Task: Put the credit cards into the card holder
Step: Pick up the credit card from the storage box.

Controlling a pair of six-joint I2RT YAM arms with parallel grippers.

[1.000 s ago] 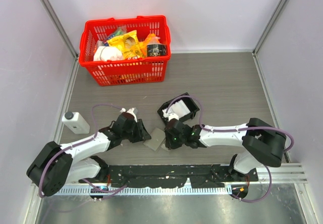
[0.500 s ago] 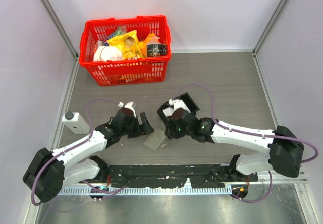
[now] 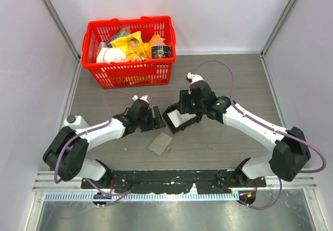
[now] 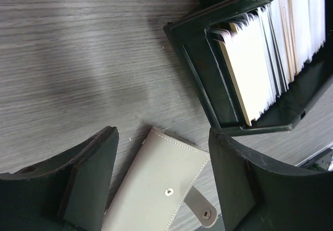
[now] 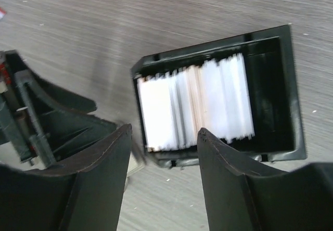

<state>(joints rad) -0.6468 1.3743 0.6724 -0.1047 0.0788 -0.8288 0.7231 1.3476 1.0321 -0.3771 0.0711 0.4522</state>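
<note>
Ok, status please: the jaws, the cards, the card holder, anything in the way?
Left gripper, right gripper: jaws open, empty. Credit cards upright in the black tray. Card holder closed, flat on the table. Nothing blocking it.

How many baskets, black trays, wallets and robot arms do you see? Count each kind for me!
Red basket: 1
Black card tray: 1
Grey-beige card holder: 1
Robot arms: 2, the left arm and the right arm
Total: 5
</note>
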